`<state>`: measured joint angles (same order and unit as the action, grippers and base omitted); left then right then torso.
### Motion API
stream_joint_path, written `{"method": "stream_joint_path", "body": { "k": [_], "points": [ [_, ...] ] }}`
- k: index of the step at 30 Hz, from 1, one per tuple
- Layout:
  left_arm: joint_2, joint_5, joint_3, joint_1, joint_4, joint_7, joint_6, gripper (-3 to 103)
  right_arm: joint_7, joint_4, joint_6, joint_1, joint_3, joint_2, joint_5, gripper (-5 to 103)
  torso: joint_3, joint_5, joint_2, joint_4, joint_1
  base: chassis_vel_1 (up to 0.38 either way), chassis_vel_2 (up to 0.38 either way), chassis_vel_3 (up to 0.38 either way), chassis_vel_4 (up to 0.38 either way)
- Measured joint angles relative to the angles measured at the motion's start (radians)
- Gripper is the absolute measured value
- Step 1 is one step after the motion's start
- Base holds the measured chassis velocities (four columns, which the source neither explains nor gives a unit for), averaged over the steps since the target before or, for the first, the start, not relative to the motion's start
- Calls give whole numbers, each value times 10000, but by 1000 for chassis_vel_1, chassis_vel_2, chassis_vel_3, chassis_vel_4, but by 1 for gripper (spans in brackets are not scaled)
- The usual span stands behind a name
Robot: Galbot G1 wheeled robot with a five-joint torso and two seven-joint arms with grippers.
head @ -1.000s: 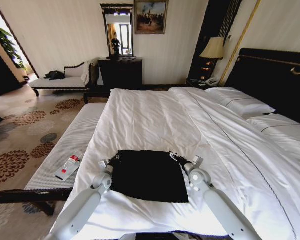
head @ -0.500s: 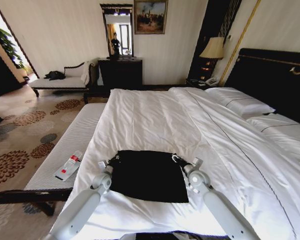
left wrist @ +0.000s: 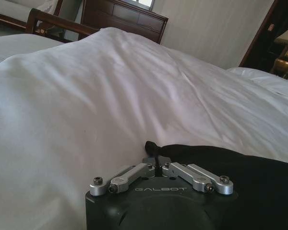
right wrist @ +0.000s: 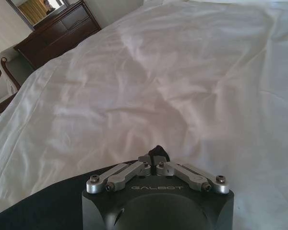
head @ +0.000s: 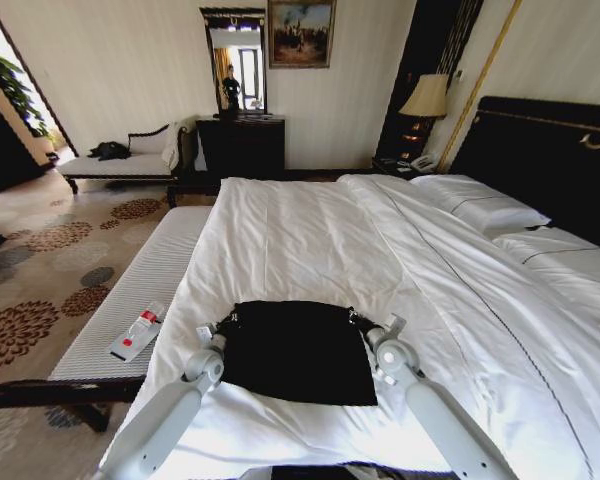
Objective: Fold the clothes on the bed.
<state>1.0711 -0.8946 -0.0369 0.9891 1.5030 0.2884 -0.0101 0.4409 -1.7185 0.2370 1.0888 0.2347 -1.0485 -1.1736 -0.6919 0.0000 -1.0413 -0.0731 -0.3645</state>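
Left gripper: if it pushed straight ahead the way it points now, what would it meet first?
The left gripper, shut on the black T-shirt corner, points low across the bed. It would likely run into the white duvet rising just ahead, though depth is hard to judge.

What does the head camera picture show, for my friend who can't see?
Two robot arms reach over a white bed, the left gripper and right gripper each pinching a far corner of a black T-shirt lying flat. A bench runs along the bed's left side.
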Motion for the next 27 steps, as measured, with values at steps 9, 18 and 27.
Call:
{"method": "stream_joint_path", "body": {
  "k": [9, 18, 27],
  "points": [
    [-43, -240, -16, -449, 402, 216, -4, 2, 23, -419, -3, -10, 20, 176, 48, 1, -1, -2, 0, -1, 0, 0, 0, 0, 0],
    [-436, -1183, 250, -2076, 937, 588, -214, 2, 312, -482, -23, -1316, -510, 566, -177, 1, -1, -2, 0, 1, -1, 0, 0, 0, 0],
    [-337, -1518, 820, -3647, -206, 558, -234, 2, 340, 868, -166, -3056, -1216, 568, -339, 1, -2, 0, 1, 0, -2, 0, 0, 0, 0]
  ]
}}
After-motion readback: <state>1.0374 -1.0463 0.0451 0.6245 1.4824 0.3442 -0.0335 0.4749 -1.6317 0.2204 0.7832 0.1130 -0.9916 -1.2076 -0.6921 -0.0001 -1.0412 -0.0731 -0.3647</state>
